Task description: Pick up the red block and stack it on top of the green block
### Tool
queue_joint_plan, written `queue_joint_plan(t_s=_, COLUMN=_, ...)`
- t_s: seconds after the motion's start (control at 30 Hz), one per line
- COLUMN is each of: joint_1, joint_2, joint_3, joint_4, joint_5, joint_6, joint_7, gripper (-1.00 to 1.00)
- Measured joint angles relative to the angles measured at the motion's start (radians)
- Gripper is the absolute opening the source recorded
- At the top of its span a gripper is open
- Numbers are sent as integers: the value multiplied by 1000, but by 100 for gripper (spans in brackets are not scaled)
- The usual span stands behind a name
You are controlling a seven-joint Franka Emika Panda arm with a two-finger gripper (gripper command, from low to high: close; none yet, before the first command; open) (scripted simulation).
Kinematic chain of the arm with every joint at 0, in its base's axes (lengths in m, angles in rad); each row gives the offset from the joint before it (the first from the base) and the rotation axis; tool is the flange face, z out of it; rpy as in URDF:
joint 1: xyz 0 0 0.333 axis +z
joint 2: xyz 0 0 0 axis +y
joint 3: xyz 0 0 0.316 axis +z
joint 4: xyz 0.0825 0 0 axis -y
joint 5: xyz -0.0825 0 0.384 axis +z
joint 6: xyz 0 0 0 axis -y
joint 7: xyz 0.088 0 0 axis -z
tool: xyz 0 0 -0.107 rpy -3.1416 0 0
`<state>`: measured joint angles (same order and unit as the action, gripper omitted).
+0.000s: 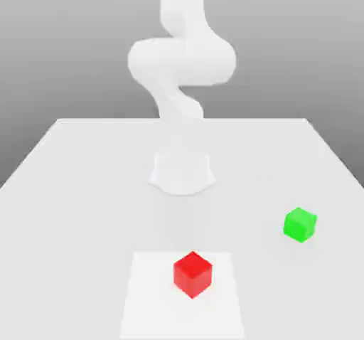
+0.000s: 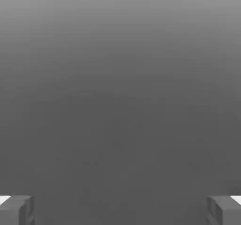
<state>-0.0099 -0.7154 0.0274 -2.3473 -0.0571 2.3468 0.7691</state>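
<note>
Hand (image 2: 120,210) spread wide, fingers (image 2: 16,210) far apart with nothing between. Red block (image 1: 193,274) resting on the white counter (image 1: 71,189), in front of the arm's base (image 1: 182,173). Green block (image 1: 300,224) well apart from the red block, toward the exterior view's right and further back.

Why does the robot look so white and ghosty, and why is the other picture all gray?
In the exterior view the arm is washed out, almost melting into the pale table, while the red block and green block stay bright; in the hand view there is a smooth gray that darkens downward, with the open gripper fingertips at the corners.
</note>
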Motion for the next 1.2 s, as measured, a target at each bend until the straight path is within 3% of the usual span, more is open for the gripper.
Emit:
queue_joint_plan(t_s=0.23, joint_1=-18, joint_2=281, joint_3=28, joint_4=-143, joint_5=-146, joint_6=142, joint_7=-122, gripper=0)
queue_joint_plan(t_s=0.4, joint_1=-8, joint_2=475, joint_3=2, joint_4=-246, joint_5=-181, joint_6=249, joint_7=-259, gripper=0)
queue_joint_plan(t_s=0.53, joint_1=16, joint_2=613, joint_3=-22, joint_4=-330, joint_5=-125, joint_6=341, joint_7=-427, gripper=0)
queue_joint_plan(t_s=0.7, joint_1=44, joint_2=749, joint_3=-3, joint_4=-405, joint_5=43, joint_6=449, joint_7=-665, gripper=0)
queue_joint_plan(t_s=1.0, joint_1=44, joint_2=950, joint_3=-13, joint_4=-382, joint_5=47, joint_6=620, joint_7=-676, gripper=0)
queue_joint_plan(t_s=1.03, joint_1=45, joint_2=968, joint_3=-15, joint_4=-381, joint_5=45, joint_6=636, joint_7=-675, gripper=-100)
queue_joint_plan(t_s=1.2, joint_1=45, joint_2=968, joint_3=-15, joint_4=-381, joint_5=43, joint_6=634, joint_7=-673, gripper=-100)
